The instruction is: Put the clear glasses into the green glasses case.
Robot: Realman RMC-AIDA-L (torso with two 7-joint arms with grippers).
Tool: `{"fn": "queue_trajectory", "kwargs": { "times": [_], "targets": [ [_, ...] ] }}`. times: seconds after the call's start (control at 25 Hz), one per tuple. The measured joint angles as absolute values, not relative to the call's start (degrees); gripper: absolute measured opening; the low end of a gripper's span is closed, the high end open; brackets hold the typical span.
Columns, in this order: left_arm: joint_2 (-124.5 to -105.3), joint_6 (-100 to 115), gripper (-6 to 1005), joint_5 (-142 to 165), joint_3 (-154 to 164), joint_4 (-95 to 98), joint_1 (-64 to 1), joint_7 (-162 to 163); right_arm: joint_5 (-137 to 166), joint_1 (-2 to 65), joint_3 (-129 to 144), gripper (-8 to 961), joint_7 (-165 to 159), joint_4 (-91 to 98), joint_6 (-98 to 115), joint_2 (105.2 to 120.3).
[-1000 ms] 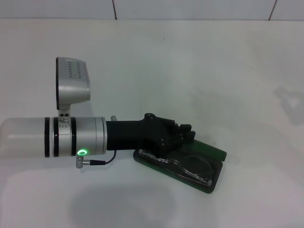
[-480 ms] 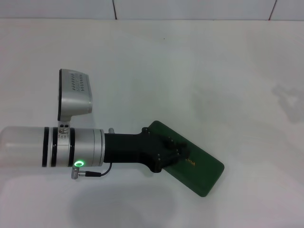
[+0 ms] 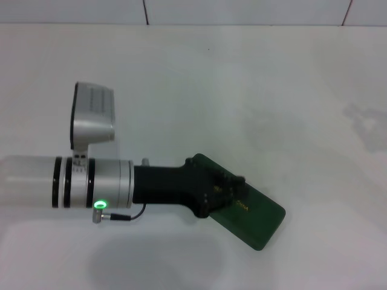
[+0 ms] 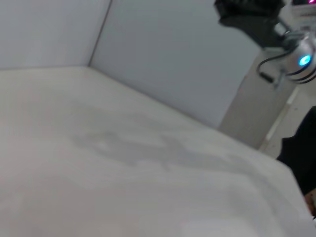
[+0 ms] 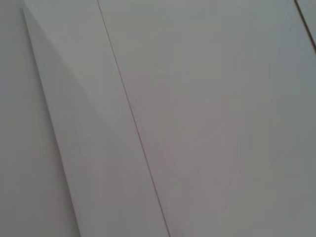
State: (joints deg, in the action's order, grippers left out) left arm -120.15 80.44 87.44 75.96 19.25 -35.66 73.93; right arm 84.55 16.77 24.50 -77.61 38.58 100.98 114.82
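Down at the near edge of the white table (image 3: 290, 90), the green glasses case (image 3: 257, 211) lies shut, lid down flat, its long side running on a slant from near the arm's tip towards the robot's right and closer to the robot. Small gold lettering shows on the lid, just past the black fingertips. The clear glasses can't be seen at all with the lid closed.

Right above the case's left end is the left gripper (image 3: 228, 188), black and reaching in from the robot's left. Its fingers hover just above the lid; whether they are spread or pressed together cannot be told from above. Behind it runs the silver forearm (image 3: 66, 181) with a green light glowing on its underside, and a silver camera block above it.

Further out, bare tabletop, then the white wall (image 3: 242, 11) with dark seams.

The left wrist view shows table surface, wall and the other arm with its black gripper. The right gripper is not in the head view; its wrist view shows plain white panels
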Motion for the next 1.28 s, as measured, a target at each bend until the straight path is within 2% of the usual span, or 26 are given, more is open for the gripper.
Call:
{"fn": "queue_trajectory", "kwargs": {
  "times": [0.16, 0.4, 0.52, 0.6, 0.72, 0.96, 1.04, 1.24, 1.28],
  "targets": [
    [-119.63, 85.64, 255, 85.98, 75.72, 23.02, -35.33, 75.0, 87.57, 17.93, 24.62, 274, -77.59, 38.59, 100.97, 114.79],
    [-116.75, 95.46, 265, 85.04, 75.07, 32.06, -32.02, 73.19, 92.73, 20.34, 30.86, 282, -76.54, 38.79, 101.78, 114.87],
    [-117.07, 99.21, 270, 84.5, 70.75, 36.04, -28.34, 68.13, 92.82, 20.82, 37.75, 286, -74.54, 38.68, 100.55, 115.46],
    [-118.0, 99.78, 351, 84.55, 65.81, 37.06, -26.6, 68.9, 92.56, 21.09, 42.41, 289, -74.11, 38.25, 99.3, 115.82],
    [-118.11, 100.21, 473, 84.52, 61.27, 37.26, -25.67, 72.21, 91.68, 22.27, 52.79, 354, -73.17, 37.11, 97.59, 116.08],
    [-115.85, 102.19, 700, 84.87, 60.0, 37.05, -24.82, 76.28, 83.4, 23.05, 64.09, 485, -70.71, 35.58, 97.05, 116.11],
    [-115.15, 102.86, 860, 85.27, 60.04, 36.84, -24.43, 76.81, 82.75, 23.14, 64.52, 528, -70.65, 35.9, 97.82, 116.13],
    [-114.78, 104.19, 860, 87.04, 60.07, 36.82, -24.02, 77.0, 81.68, 23.19, 64.74, 733, -70.63, 36.09, 101.02, 116.07],
    [-114.78, 104.2, 860, 87.29, 60.11, 36.82, -23.96, 77.01, 81.67, 23.19, 64.79, 733, -70.62, 36.09, 101.11, 116.07]
  ]
}}
